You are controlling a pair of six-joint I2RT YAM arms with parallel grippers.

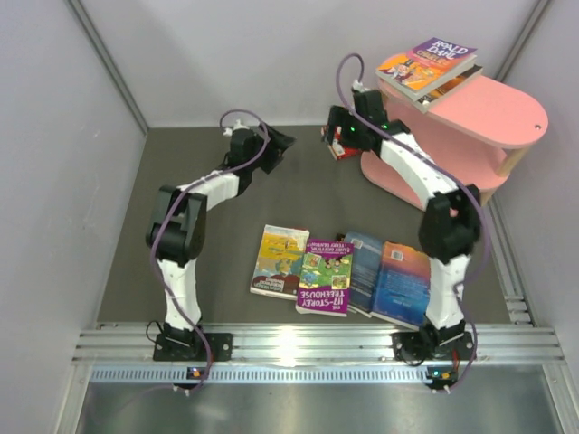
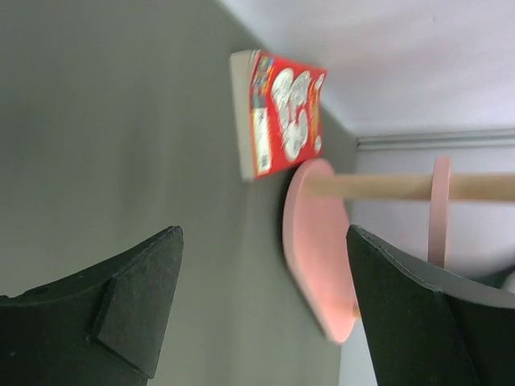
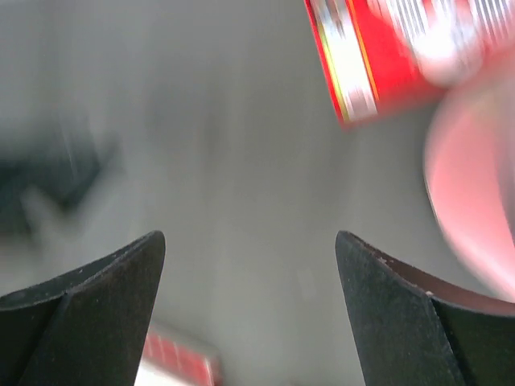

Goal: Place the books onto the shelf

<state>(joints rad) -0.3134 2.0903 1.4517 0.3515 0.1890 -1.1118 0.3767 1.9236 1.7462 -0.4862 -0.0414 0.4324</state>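
A red book (image 1: 345,150) lies on the table by the foot of the pink shelf (image 1: 488,108), and shows as well in the left wrist view (image 2: 282,112) and the right wrist view (image 3: 378,56). My left gripper (image 1: 281,142) (image 2: 264,233) is open and empty, left of that book and pointing at it. Just above the book, my right gripper (image 1: 336,136) (image 3: 249,240) is open and holds nothing. A purple Roald Dahl book (image 1: 430,61) lies on another book on the shelf's top board. Yellow (image 1: 279,260), Treehouse (image 1: 324,276) and two blue books (image 1: 401,282) lie near the front.
The shelf's bottom board (image 2: 318,241) and a wooden post (image 2: 402,186) stand just right of the left gripper's line. Grey walls close the back and sides. An aluminium rail (image 1: 308,344) runs along the near edge.
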